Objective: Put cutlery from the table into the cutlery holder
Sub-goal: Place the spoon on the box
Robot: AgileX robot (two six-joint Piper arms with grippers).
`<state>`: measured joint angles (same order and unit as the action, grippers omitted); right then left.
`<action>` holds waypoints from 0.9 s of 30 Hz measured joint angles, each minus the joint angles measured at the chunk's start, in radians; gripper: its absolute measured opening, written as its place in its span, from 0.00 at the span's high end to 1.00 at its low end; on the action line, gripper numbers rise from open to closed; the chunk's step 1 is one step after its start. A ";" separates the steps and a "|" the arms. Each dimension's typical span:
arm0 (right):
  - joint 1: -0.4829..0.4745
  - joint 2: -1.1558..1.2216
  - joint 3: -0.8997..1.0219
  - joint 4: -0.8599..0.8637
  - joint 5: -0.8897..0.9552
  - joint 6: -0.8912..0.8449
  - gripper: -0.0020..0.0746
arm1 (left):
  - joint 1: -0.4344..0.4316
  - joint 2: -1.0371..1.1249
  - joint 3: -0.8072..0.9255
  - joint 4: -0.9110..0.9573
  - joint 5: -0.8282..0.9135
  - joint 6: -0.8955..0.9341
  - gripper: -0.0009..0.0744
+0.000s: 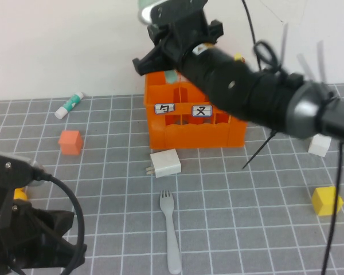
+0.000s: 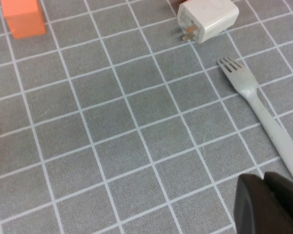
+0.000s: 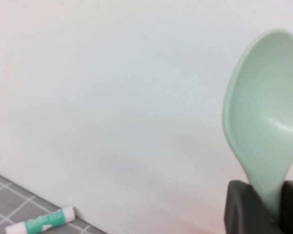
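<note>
My right gripper [image 1: 160, 43] hangs over the back left of the orange cutlery holder [image 1: 178, 132]. It is shut on the pale mint-green spoon [image 3: 266, 122], which stands bowl up. The spoon's lower handle [image 1: 170, 76] dips to the holder's rim. A pale yellow tip [image 1: 239, 57] shows behind the arm, over the holder. The grey fork [image 1: 171, 229] lies on the table [image 1: 246, 229] in front of the holder, tines toward it. My left gripper [image 2: 266, 204] is shut and empty, high over the table's front left, well to the left of the fork.
A white charger [image 1: 165, 162] lies between the fork and the holder. An orange cube [image 1: 70, 141] and a white-and-green tube [image 1: 69, 105] sit at the left. A yellow block [image 1: 325, 200] and a white block [image 1: 319, 145] sit at the right.
</note>
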<state>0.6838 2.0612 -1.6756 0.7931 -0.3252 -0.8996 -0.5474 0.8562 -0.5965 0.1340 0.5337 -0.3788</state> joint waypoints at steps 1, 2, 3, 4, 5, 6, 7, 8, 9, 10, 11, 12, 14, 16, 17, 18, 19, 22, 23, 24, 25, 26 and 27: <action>0.005 0.015 0.000 -0.010 -0.029 0.007 0.82 | 0.000 0.000 0.000 0.002 0.000 0.000 0.99; 0.007 0.024 0.000 -0.020 -0.040 0.016 0.82 | 0.000 0.000 0.000 0.002 -0.002 0.000 0.99; 0.010 0.033 0.000 -0.030 -0.044 0.024 0.82 | 0.000 0.000 0.000 0.002 -0.002 0.000 0.99; 0.011 0.040 0.000 -0.042 -0.047 0.029 0.82 | 0.000 0.000 0.000 0.002 -0.004 0.000 0.99; 0.014 0.049 0.000 -0.052 -0.055 0.035 0.82 | 0.000 0.000 0.000 0.002 -0.006 0.000 0.99; 0.016 0.059 0.000 -0.057 -0.062 0.040 0.82 | 0.000 0.000 0.000 0.002 -0.006 0.000 0.99; 0.018 0.069 0.000 -0.065 -0.071 0.045 0.82 | 0.000 0.000 0.000 0.002 -0.008 0.000 0.99; 0.020 0.080 0.000 -0.079 -0.079 0.058 0.82 | 0.000 0.000 0.000 0.002 -0.011 -0.002 0.99; 0.020 0.089 0.000 -0.097 -0.084 0.071 0.82 | 0.000 0.000 0.000 0.002 -0.012 -0.002 0.99; 0.020 0.101 0.000 -0.120 -0.091 0.092 0.82 | 0.000 0.000 0.000 0.002 -0.017 -0.004 0.99; 0.020 0.113 -0.001 -0.147 -0.093 0.116 0.82 | 0.000 0.000 0.000 0.002 -0.022 -0.004 0.99; 0.020 0.121 -0.001 -0.171 -0.094 0.137 0.82 | 0.000 0.000 0.000 0.002 -0.024 -0.004 0.99; 0.020 0.139 -0.001 -0.229 -0.095 0.202 0.82 | 0.000 0.000 0.000 0.002 -0.026 -0.004 0.99; 0.020 0.147 -0.001 -0.291 -0.095 0.248 0.80 | 0.000 0.000 0.000 0.002 -0.028 -0.004 0.99; 0.020 0.147 -0.001 -0.312 -0.100 0.264 0.78 | 0.000 0.001 0.000 0.002 -0.031 -0.004 0.99; 0.020 0.149 -0.001 -0.323 -0.107 0.270 0.77 | 0.000 0.001 0.000 0.002 -0.031 -0.004 0.99; 0.020 0.149 -0.001 -0.333 -0.113 0.275 0.74 | 0.000 0.002 0.000 0.002 -0.031 -0.004 0.99; 0.020 0.149 -0.002 -0.341 -0.129 0.281 0.61 | 0.000 0.002 0.000 0.002 -0.033 -0.004 0.99; 0.020 0.149 -0.002 -0.341 -0.129 0.281 0.57 | 0.000 0.002 0.000 0.002 -0.036 -0.004 0.99; 0.020 0.149 -0.002 -0.339 -0.131 0.281 0.53 | 0.000 0.002 0.000 0.002 -0.039 -0.004 0.99; 0.020 0.149 -0.002 -0.334 -0.129 0.281 0.50 | 0.000 0.002 0.000 0.002 -0.043 -0.004 0.99; 0.020 0.149 -0.002 -0.327 -0.131 0.283 0.48 | 0.000 0.002 0.000 0.002 -0.048 -0.004 0.99; 0.020 0.147 -0.002 -0.320 -0.131 0.283 0.47 | 0.000 0.002 0.000 0.002 -0.050 -0.006 0.99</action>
<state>0.7036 2.2081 -1.6779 0.4736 -0.4564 -0.6164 -0.5474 0.8586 -0.5965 0.1356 0.4832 -0.3853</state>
